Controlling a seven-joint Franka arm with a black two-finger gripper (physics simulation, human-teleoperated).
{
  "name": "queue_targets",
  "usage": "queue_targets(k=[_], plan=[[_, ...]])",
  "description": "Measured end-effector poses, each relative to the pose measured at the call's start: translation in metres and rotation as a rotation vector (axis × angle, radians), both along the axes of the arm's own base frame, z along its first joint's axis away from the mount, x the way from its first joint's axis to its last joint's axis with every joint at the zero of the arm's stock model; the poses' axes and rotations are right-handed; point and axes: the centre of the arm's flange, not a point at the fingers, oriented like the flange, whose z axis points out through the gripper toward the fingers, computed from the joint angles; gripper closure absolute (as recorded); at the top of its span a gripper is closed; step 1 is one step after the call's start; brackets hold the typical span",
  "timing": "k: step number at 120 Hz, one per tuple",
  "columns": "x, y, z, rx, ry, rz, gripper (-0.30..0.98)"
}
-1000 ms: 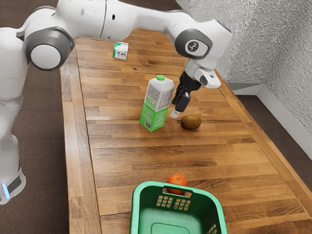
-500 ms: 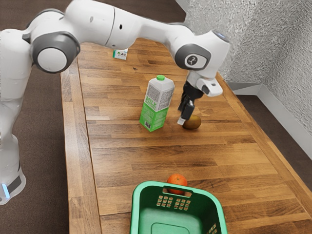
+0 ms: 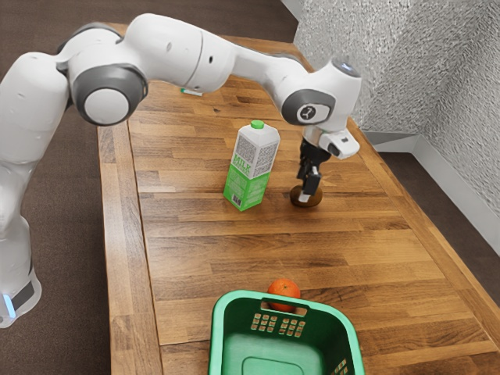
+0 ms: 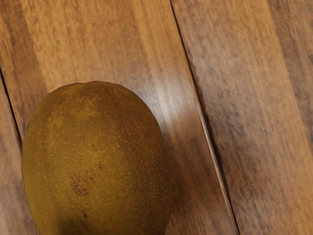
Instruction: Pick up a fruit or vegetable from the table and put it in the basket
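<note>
Kiwi: looks like our target (image 3: pixel 316 199), sitting on the counter (image 3: pixel 195 258) with the claw down at it, so no basket time yet.
Claw: its tip (image 3: pixel 305 197) overlaps the kiwi in the exterior view. Wide or narrow, holding or not? Honestly can't tell from here.
Biggest risk: a bad grip. The kiwi is rounded and smooth-looking, so if the claw closes off-centre or too high, I'd expect it to squirt out or roll. (Egg-shaped fruit is always a pain, lol.)
Milk carton: stands at about 10 o'clock from the kiwi in the exterior view (image 3: pixel 251 168), fairly near. A wide elbow or a low sideways drag could tip it, so go straight up first.
Orange: down around half six from the kiwi (image 3: pixel 283 288), just beside the basket's 12 o'clock side. Carry too low and you'd probably bump it.
Basket: past the orange, near 6 o'clock (image 3: pixel 216 336). Too little height and the kiwi clips the rim; let go early and it lands outside.
</note>
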Motion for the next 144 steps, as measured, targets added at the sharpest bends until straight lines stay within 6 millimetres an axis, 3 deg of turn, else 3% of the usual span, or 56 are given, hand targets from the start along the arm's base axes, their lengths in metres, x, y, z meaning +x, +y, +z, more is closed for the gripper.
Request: queue_targets(k=[37,67,109,144], plan=[[0.008,0.011,-0.028,-0.003,0.011,0.020,0.02],[0.014,0.022,-0.036,-0.004,-0.004,0.037,0.02],[0.028,0.021,-0.036,-0.003,-0.047,0.037,0.02],[0.029,0.023,-0.040,-0.014,-0.048,0.045,0.17]])
